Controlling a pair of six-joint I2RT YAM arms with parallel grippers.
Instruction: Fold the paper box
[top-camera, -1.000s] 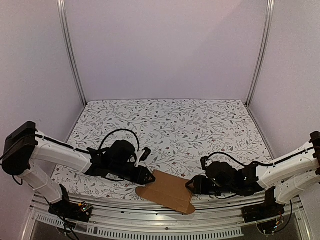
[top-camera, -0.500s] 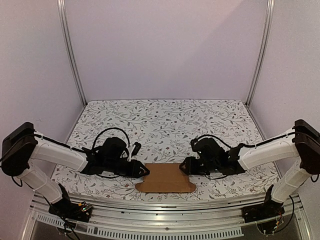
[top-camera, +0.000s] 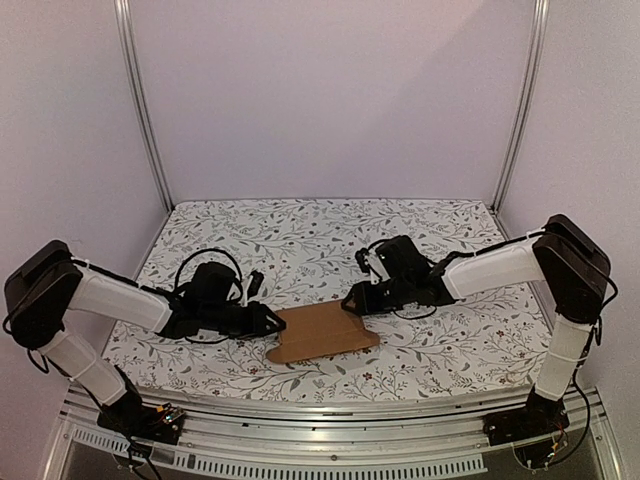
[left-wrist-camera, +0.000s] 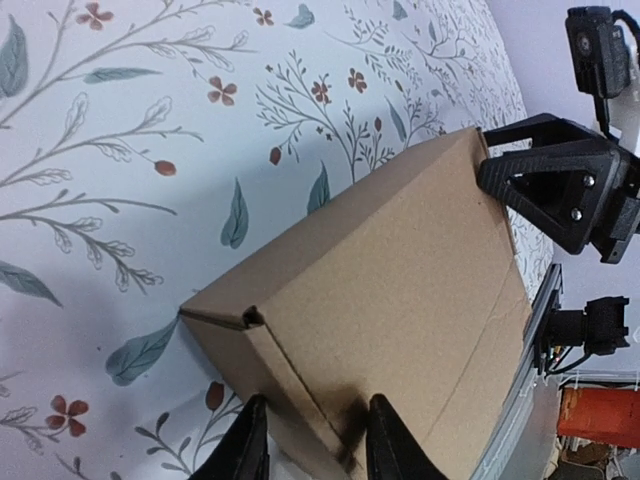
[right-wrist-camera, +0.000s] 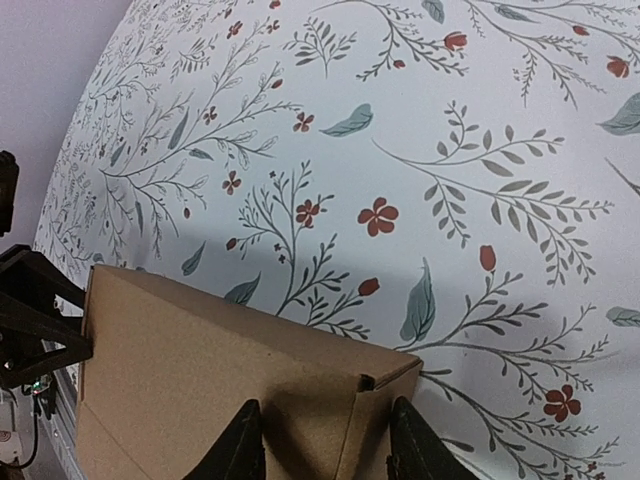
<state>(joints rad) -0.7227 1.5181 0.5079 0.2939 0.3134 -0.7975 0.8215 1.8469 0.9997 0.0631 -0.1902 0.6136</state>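
Two hands: left hand (top-camera: 275, 326) and right hand (top-camera: 351, 303) sit at opposite ends of the paper box (top-camera: 322, 333), w/ box spanning the gap between them.
Left hand state: partway closed, fingers astride box's end edge, cardboard pinched between them (left wrist view).
Right hand state: partway closed too, fingers either side of the other end; looks clamped on the cardboard, bite shallow.
Box position: directly ahead of both sets of fingertips, low over floral surface (top-camera: 330, 235); can't tell if underside rests on surface or hangs just clear.
Box form: folded up with raised side walls, plain brown; creases and a small notch near one corner show; not squared up yet.
Weight: v. light, I'd judge. Thin card, nothing inside.
Stiffness: panels fairly stiff, hinge freely at creases; likely bows if pushed end to end.
Fragility: dents/kinks under a hard pinch; tabs weakest.
Slip: matt card, prob. decent friction.
Where to hold: panel edges close to a crease, one hand per end; avoid loose flaps and mid-panel.
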